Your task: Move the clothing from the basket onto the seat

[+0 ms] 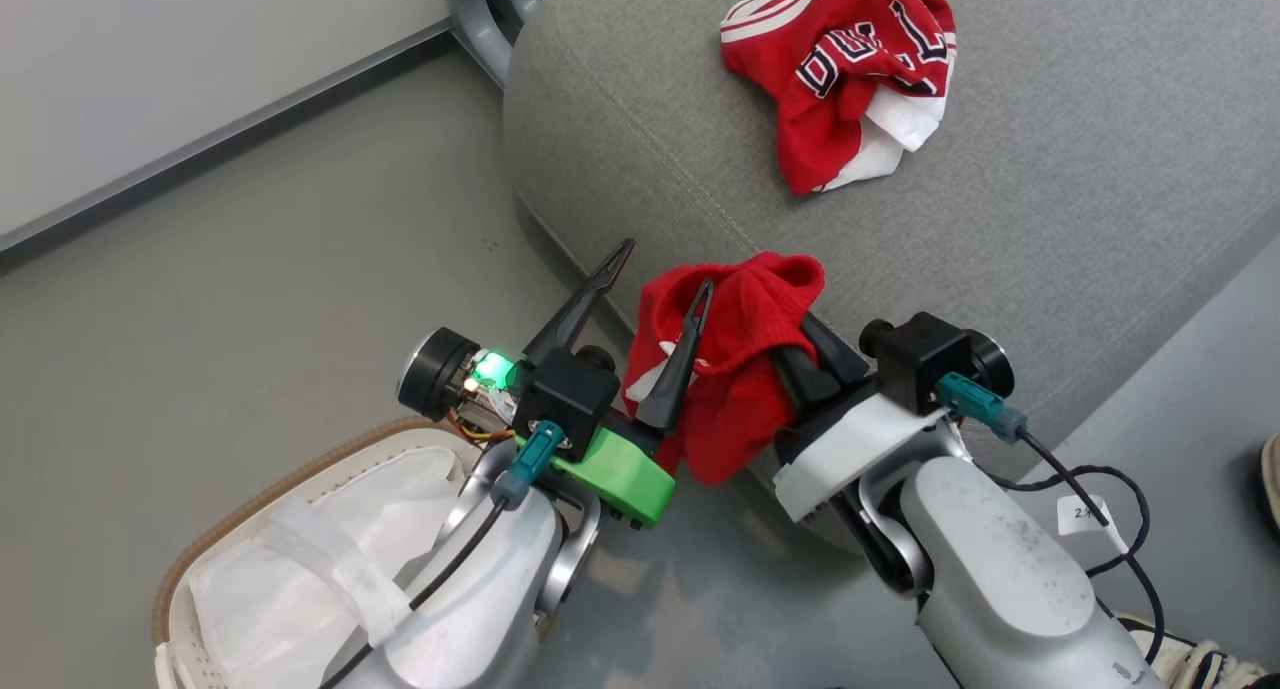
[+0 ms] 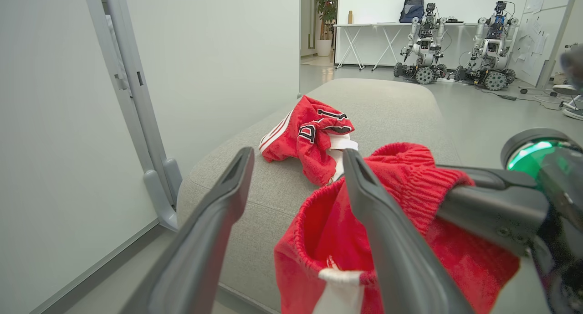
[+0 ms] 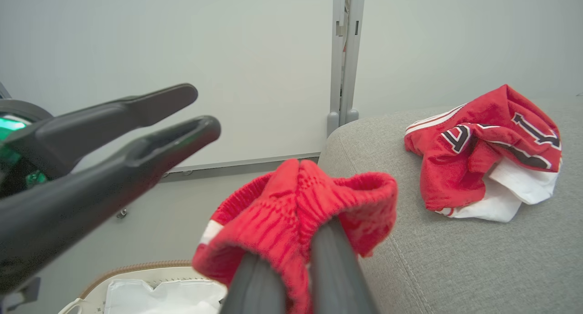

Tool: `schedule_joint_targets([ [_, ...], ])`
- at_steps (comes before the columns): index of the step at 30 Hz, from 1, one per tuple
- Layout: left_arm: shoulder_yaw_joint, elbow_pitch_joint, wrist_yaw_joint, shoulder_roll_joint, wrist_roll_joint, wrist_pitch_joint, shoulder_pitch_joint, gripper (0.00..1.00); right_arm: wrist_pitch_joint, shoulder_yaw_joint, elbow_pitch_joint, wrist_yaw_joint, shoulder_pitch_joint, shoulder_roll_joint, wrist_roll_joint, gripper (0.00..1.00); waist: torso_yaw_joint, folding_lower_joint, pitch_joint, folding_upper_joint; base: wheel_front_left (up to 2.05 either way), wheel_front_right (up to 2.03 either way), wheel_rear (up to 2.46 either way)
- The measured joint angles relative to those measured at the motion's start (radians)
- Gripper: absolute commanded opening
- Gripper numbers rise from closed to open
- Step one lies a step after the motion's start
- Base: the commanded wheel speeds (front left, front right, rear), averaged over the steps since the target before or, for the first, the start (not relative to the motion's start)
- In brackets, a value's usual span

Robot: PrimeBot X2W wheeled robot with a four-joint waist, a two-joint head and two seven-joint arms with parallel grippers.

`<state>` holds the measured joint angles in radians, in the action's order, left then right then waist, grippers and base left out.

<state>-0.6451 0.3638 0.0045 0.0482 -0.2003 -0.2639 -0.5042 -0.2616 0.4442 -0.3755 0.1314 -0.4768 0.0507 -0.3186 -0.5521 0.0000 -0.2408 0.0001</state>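
My right gripper (image 1: pixel 795 354) is shut on a red garment (image 1: pixel 735 369), whose ribbed waistband drapes over its fingertips at the near edge of the grey seat (image 1: pixel 1050 219). My left gripper (image 1: pixel 666 265) stands open just left of it, one finger (image 2: pixel 364 200) against the hanging cloth. A second red jersey (image 1: pixel 850 69) with white stripes and navy-outlined lettering lies crumpled further back on the seat. The white basket (image 1: pixel 260 499) with its brown rim sits on the floor at lower left, holding a plain white cloth (image 1: pixel 300 569).
A grey partition leg (image 1: pixel 480 19) stands on the floor by the seat's far left corner, in front of a pale wall panel. A black cable (image 1: pixel 1120 489) trails from my right wrist. A shoe (image 1: pixel 1270 479) shows at the right edge. Other robots (image 2: pixel 423 45) are parked far behind.
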Motion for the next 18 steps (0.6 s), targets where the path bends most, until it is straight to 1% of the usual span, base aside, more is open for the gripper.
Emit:
schedule_joint_targets([
  [4, 0.009, 0.013, 0.003, 0.000, 0.008, 0.000, -0.009, 1.00, 0.000, -0.022, 0.002, 0.000, -0.032, 0.003, 0.024, 0.00, -0.001, 0.0000, -0.016, 0.0000, 0.00, 0.00, 0.00],
  [7, 0.027, 0.023, 0.005, 0.000, 0.023, 0.000, -0.009, 1.00, 0.000, -0.042, 0.008, 0.000, -0.087, 0.029, 0.040, 0.00, 0.000, 0.0000, -0.032, 0.0000, 0.00, 0.00, 0.00],
  [14, 0.078, 0.013, 0.011, 0.008, 0.067, 0.000, -0.009, 1.00, 0.000, -0.081, 0.014, 0.000, -0.256, 0.141, 0.067, 0.00, 0.002, 0.0000, -0.077, 0.0000, 0.00, 0.00, 0.00],
  [18, 0.101, 0.003, 0.013, 0.025, 0.084, 0.000, -0.009, 1.00, 0.000, -0.085, 0.004, 0.000, -0.378, 0.224, 0.095, 0.00, 0.004, 0.0000, -0.107, 0.0000, 0.00, 0.00, 0.00],
])
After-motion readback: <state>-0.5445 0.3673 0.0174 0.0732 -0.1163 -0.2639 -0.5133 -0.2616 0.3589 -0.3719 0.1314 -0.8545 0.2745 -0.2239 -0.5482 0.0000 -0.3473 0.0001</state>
